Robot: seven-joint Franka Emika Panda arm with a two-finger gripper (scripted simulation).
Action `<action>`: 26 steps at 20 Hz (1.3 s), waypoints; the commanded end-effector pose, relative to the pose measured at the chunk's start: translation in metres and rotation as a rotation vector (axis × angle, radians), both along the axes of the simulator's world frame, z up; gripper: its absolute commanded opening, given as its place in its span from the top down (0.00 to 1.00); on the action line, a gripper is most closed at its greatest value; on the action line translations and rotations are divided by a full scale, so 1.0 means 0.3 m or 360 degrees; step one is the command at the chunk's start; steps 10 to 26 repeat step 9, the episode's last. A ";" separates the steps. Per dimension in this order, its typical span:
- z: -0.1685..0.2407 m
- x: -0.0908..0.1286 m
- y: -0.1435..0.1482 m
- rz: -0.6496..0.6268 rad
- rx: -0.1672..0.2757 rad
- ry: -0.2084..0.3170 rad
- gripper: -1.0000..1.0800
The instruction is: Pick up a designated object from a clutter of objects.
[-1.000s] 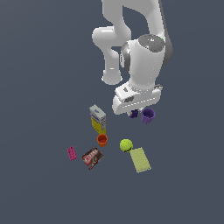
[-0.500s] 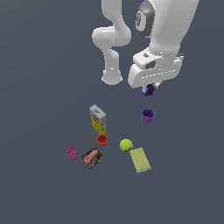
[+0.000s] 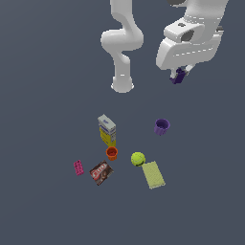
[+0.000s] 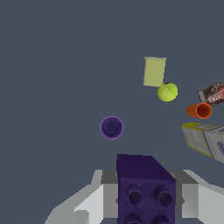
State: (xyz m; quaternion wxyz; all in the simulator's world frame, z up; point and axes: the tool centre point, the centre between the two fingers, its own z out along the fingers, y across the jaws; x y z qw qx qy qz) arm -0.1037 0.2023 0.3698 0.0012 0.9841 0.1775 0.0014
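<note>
While clamped in the gripper (image 4: 146, 205), the purple block (image 4: 145, 188) hangs upright, studs facing the wrist camera.

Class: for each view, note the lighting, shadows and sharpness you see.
Exterior view: flat even light, no cast shadows under the purple cup or ball, slightly soft render. Wrist view: the purple block fills the foreground, studs crisp, no glare.

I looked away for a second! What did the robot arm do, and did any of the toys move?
The claw went up and toward the exterior view's right, carrying the tiny purple block high above the floor. It is shut on the block. The purple cup, carton, orange cup, ball, sponge, brown packet and pink block stayed put.
</note>
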 end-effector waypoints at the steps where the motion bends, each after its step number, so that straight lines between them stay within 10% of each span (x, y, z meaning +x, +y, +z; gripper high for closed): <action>1: 0.040 -0.020 0.024 -0.0001 0.0001 0.0003 1.00; 26: 0.091 -0.039 0.058 -0.0002 0.0002 0.0005 1.00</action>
